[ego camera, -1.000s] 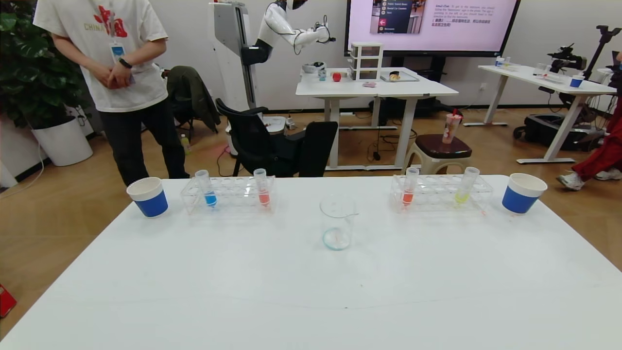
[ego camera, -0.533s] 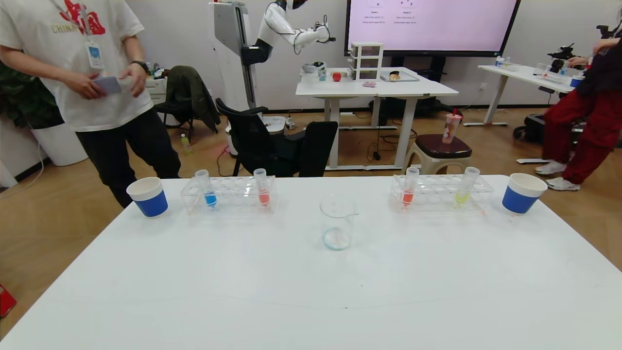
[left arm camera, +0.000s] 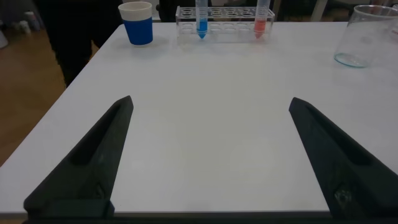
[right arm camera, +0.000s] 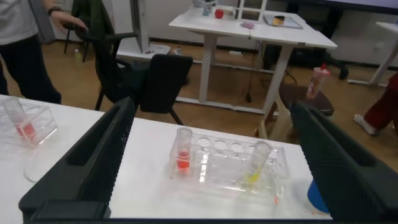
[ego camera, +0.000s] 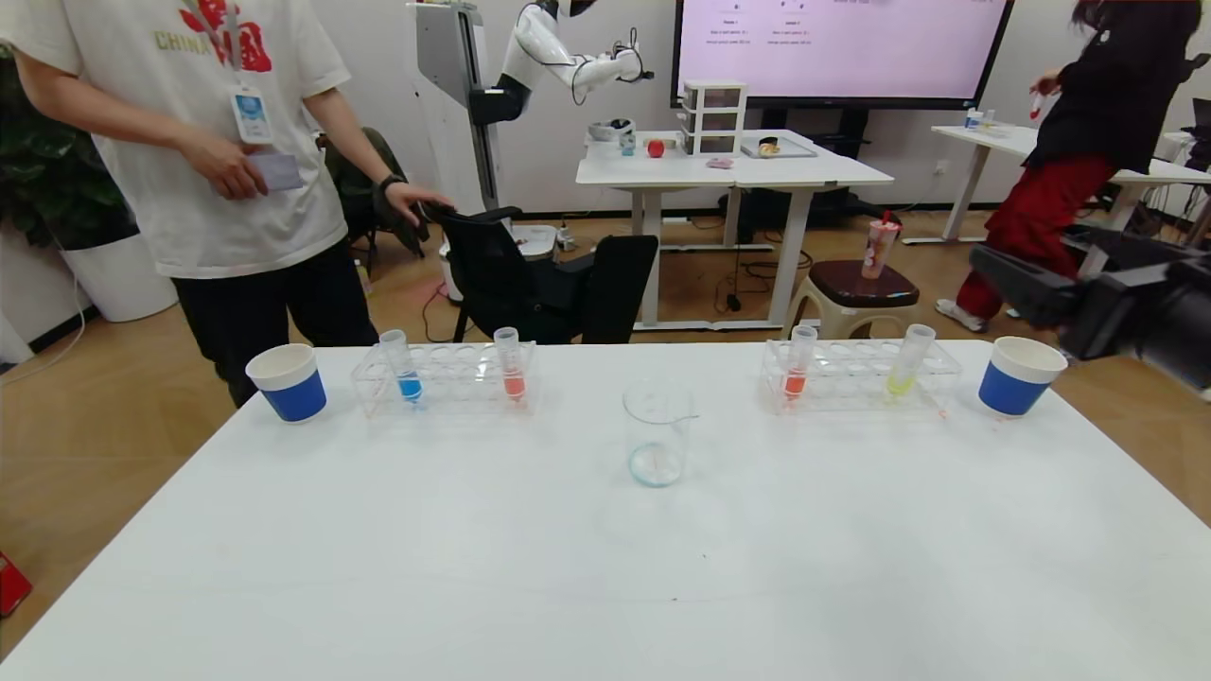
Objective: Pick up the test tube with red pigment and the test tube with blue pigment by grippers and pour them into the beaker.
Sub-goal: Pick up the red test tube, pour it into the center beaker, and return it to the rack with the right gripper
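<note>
- Blue tube (ego camera: pixel 408 367) stands in the left rack (ego camera: pixel 445 378), not picked up yet.
- Left gripper (left arm camera: pixel 208 155) waits over bare table (ego camera: pixel 605 567), fingers wide, holding nothing.
- Beaker (ego camera: pixel 657 433) in the middle looks empty, with room all around.
- Red tube (ego camera: pixel 797 367) stands in the right rack (ego camera: pixel 856 376).
- Right gripper (right arm camera: pixel 214 158) is high and to the right of that rack, fingers wide, holding nothing.

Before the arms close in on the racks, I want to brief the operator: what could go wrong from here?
1. Two red tubes look alike: the test tube with red pigment in the right rack and a paler one beside the test tube with blue pigment; the wrong one might be picked.
2. The right tool, open, faces both it and a yellow tube.
3. The beaker is light and could tip.
</note>
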Available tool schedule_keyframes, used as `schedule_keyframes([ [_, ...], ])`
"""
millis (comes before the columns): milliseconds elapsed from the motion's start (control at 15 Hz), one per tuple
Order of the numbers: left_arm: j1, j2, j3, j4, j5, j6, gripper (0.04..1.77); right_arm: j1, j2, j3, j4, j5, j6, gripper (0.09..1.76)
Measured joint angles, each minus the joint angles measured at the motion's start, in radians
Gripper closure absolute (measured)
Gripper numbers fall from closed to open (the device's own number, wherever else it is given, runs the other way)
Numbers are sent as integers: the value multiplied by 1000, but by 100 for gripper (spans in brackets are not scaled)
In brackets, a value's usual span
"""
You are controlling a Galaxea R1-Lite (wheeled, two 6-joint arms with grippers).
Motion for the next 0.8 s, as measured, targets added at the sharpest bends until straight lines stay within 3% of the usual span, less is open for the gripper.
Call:
schedule_keyframes([
  [400,0,0,0,0,0,0,6,107,380,-145,-143,-39,39,12],
  [800,0,0,0,0,0,0,6,105,707,-254,-334,-73,44,12],
])
